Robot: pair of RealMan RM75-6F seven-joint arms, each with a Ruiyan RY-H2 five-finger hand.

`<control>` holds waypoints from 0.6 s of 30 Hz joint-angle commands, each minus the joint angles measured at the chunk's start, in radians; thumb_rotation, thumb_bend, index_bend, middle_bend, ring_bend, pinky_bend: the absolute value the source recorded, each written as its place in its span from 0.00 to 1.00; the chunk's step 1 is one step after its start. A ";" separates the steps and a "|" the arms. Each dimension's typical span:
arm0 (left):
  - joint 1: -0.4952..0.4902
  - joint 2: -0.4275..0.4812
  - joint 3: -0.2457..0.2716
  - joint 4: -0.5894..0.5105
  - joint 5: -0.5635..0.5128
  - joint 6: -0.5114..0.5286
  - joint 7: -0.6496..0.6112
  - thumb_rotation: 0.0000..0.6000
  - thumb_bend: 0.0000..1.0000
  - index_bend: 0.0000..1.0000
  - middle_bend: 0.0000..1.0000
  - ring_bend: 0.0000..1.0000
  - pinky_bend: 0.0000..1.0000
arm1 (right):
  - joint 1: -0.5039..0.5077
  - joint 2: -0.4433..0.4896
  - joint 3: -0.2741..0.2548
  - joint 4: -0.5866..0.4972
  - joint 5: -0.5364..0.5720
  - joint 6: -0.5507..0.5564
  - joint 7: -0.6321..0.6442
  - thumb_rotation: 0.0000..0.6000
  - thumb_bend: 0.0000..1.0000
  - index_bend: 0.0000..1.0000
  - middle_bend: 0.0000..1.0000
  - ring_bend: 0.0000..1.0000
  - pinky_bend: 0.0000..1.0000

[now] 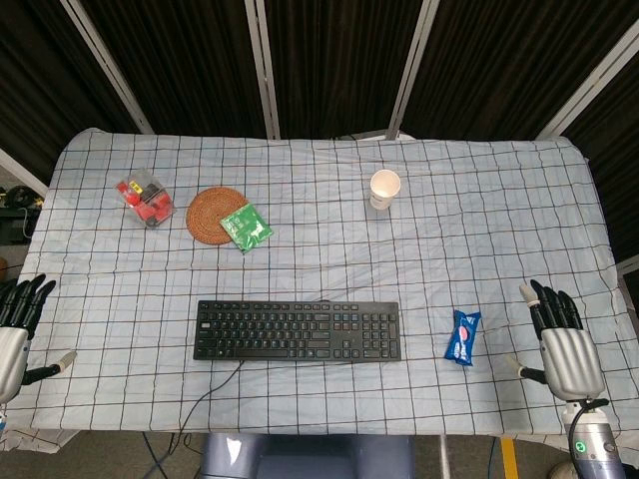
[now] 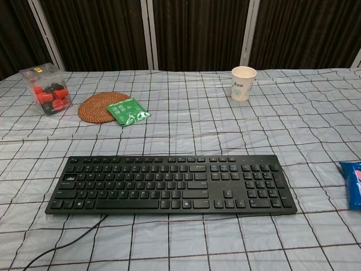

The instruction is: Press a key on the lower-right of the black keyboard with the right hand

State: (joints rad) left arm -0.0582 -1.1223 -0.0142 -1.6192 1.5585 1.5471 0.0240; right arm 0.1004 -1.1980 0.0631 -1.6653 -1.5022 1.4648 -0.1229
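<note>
- Right hand (image 1: 566,339) hovers over the lower right table (image 1: 329,170) edge, fingers spread, holding nothing; bare checked cloth lies around it.
- Left hand (image 1: 18,324) at lower left edge, likewise empty.
- Keyboard (image 1: 298,330), black, flat, sits lower centre, a blue snack packet (image 1: 462,336) between it and the right hand.

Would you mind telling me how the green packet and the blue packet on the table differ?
The green packet lies at the far left, partly overlapping the woven coaster; the blue packet lies alone on the cloth, right of the keyboard. The green one looks flat and squarish; the blue one is longer, narrower and puffier. Both are small sealed packets, untouched by either hand.
</note>
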 commanded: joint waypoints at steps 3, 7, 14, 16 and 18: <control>0.003 0.002 -0.002 0.001 -0.004 0.003 -0.004 1.00 0.00 0.00 0.00 0.00 0.00 | 0.002 -0.003 -0.002 0.000 -0.002 -0.004 -0.003 1.00 0.06 0.00 0.00 0.00 0.00; 0.004 0.002 -0.002 0.000 -0.001 0.006 -0.002 1.00 0.00 0.00 0.00 0.00 0.00 | 0.001 0.000 -0.005 -0.003 -0.005 -0.004 -0.003 1.00 0.06 0.00 0.00 0.00 0.00; 0.000 -0.003 -0.001 0.003 0.002 -0.001 0.011 1.00 0.00 0.00 0.00 0.00 0.00 | -0.002 0.008 -0.013 -0.011 -0.014 -0.004 0.001 1.00 0.06 0.00 0.00 0.00 0.00; -0.003 -0.004 -0.002 0.002 0.002 -0.005 0.011 1.00 0.00 0.00 0.00 0.00 0.00 | -0.001 0.009 -0.015 -0.012 -0.016 -0.006 0.003 1.00 0.06 0.00 0.00 0.00 0.00; -0.003 -0.004 -0.003 0.003 0.004 -0.005 0.012 1.00 0.00 0.00 0.00 0.00 0.00 | -0.002 0.012 -0.019 -0.013 -0.019 -0.009 0.004 1.00 0.06 0.00 0.00 0.00 0.00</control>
State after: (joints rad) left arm -0.0616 -1.1267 -0.0169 -1.6165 1.5621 1.5423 0.0356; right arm 0.0989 -1.1862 0.0446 -1.6779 -1.5208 1.4568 -0.1191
